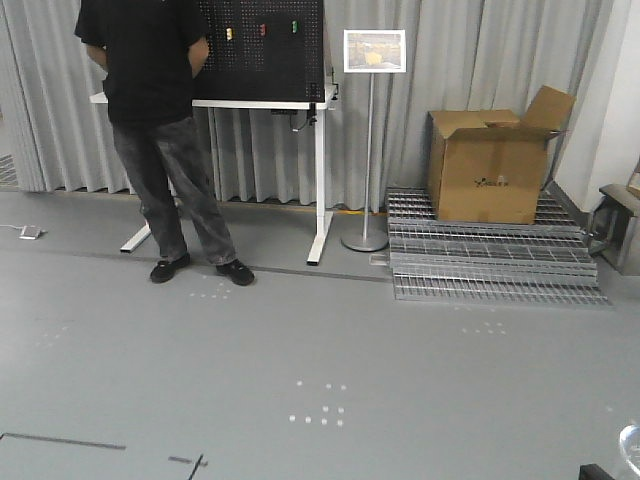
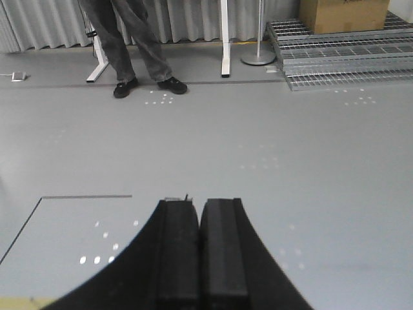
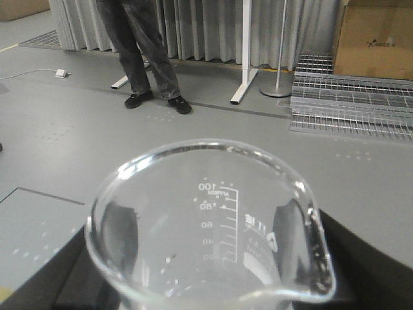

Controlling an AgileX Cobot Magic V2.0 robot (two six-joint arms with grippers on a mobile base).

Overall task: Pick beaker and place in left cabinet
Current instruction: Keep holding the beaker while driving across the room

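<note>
The beaker [image 3: 213, 194] is clear glass with white graduation marks up to 100 and a pouring lip, and it fills the lower half of the right wrist view. My right gripper [image 3: 205, 252] is shut on it, with a dark finger pressed against each side of the glass. A sliver of the beaker [image 1: 631, 446] also shows at the bottom right corner of the front view. My left gripper [image 2: 199, 204] is shut with nothing in it, its two black fingers held together over the grey floor. The left cabinet is out of view.
A person [image 1: 160, 130] in dark clothes stands ahead on the left, by a white table [image 1: 318, 170] carrying a black pegboard. A sign stand [image 1: 371, 150], a cardboard box [image 1: 490, 165] and stacked metal grates [image 1: 490, 262] are ahead on the right.
</note>
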